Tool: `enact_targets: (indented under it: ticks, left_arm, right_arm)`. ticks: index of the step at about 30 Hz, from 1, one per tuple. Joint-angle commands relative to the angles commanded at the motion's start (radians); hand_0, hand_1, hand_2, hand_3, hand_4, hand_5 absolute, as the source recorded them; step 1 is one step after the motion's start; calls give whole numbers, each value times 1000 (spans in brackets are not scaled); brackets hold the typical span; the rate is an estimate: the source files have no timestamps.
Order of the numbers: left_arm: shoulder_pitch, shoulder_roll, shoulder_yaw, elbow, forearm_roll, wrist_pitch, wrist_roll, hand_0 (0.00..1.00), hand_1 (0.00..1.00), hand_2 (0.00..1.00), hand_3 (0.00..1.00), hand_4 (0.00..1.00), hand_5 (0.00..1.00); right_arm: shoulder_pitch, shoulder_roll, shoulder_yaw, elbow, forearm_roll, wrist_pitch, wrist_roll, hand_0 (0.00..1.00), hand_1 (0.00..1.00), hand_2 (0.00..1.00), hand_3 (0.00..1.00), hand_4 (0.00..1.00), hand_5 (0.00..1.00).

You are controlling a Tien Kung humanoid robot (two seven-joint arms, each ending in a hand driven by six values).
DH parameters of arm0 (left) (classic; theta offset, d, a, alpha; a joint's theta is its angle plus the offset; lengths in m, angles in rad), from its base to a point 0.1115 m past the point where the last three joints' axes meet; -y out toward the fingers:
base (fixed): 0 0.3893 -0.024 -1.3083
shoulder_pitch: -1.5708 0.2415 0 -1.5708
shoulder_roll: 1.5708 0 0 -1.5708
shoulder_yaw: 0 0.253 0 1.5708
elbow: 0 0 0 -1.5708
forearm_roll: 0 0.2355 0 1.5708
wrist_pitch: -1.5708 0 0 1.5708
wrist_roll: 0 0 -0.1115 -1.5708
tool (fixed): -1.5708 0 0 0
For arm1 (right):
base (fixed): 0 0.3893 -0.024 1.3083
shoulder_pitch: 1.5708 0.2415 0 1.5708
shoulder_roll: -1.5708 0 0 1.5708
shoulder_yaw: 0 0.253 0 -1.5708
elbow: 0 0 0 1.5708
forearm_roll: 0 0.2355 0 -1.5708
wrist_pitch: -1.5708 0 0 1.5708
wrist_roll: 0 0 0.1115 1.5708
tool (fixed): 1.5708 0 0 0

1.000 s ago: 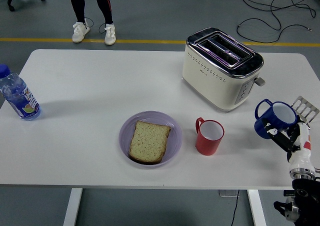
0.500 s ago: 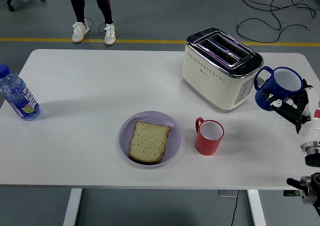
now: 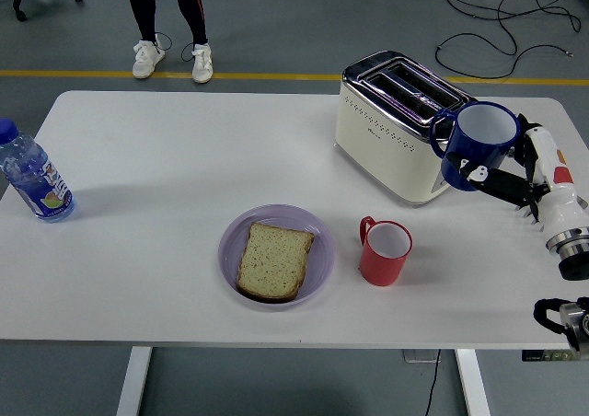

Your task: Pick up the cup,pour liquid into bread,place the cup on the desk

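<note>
My right hand [image 3: 502, 172] holds a blue cup [image 3: 476, 144] with a white inside, lifted above the table in front of the toaster's right end and roughly upright. The fingers [image 3: 497, 184] wrap around the cup's body. A slice of bread [image 3: 273, 260] lies on a lilac plate [image 3: 318, 236] near the table's front middle. A red cup [image 3: 384, 251] stands upright just right of the plate. The left arm is out of view.
A cream and chrome toaster [image 3: 400, 126] stands at the back right, close behind the lifted cup. A water bottle [image 3: 33, 176] stands at the far left edge. A person's legs [image 3: 170, 20] show beyond the table's far side.
The right hand has raised the blue cup from the table's right front and carried it up and leftward, now in front of the toaster's right end.
</note>
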Motion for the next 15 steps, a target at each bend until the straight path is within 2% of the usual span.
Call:
enact_targets:
  ticks: [7,15]
  left_arm:
    - [-3,0,-2,0,-1,-1,1,658,690,705,591,308,874]
    - [-5,0,-1,0,-4,-1,1,657,690,705,591,308,875]
  right_arm:
    - [70,-22,-62,0,-39,12,-34,336,364,505,545,726,2]
    - [132,-25,-113,0,-77,12,-46,336,363,506,545,719,2]
